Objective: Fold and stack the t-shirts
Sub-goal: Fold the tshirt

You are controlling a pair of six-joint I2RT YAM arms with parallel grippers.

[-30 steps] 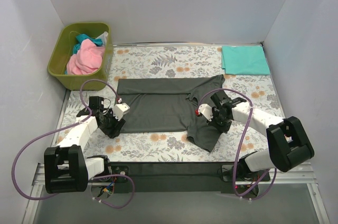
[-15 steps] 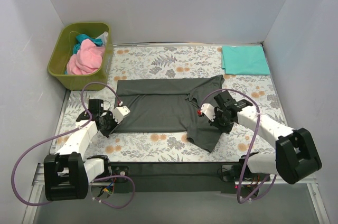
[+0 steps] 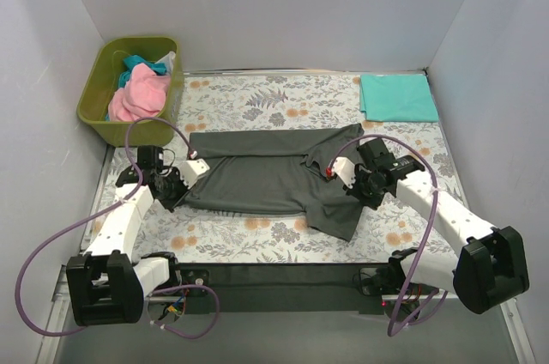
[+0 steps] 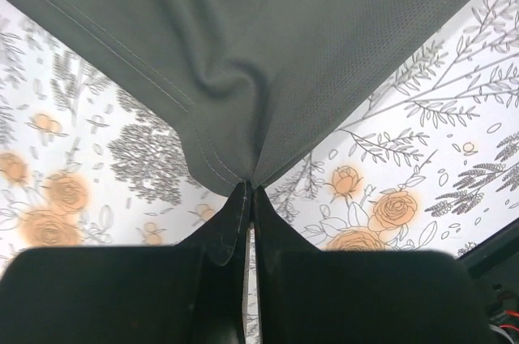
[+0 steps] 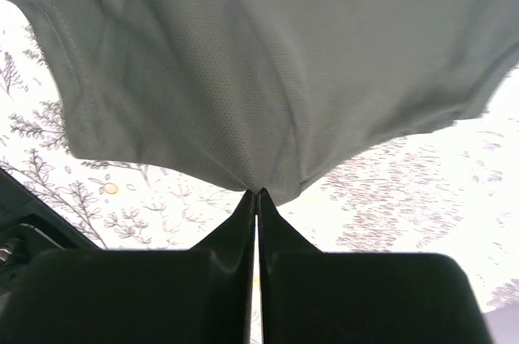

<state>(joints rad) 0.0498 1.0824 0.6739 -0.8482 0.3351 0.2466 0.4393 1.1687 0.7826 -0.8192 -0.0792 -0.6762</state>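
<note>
an olive-green plastic bin (image 3: pixel 93 111) holds unfolded pink and teal cloth shirts (image 3: pixel 137 96). the left fingers (image 4: pixel 219 238) pinch the dark charcoal cloth t-shirt (image 3: pixel 257 179), apparently part-folded, mid-counter (image 3: pixel 257 98); the right fingers (image 5: pixel 231 238) grip its other end. one folded teal-green cloth shirt (image 3: pixel 396 96) lies far right.

Left arm (image 3: pixel 123 220) reaches forward from base, bent at elbow, wrist turned inward toward middle. Left gripper (image 4: pixel 247 191) low, fingers pressed tight together, pinching corner of dark grey t-shirt (image 3: pixel 257 177). Right arm (image 3: pixel 442 214) stretched forward, leaning inward. Right gripper (image 5: pixel 257 194) pressed tight too, pinching edge of same t-shirt.
</note>
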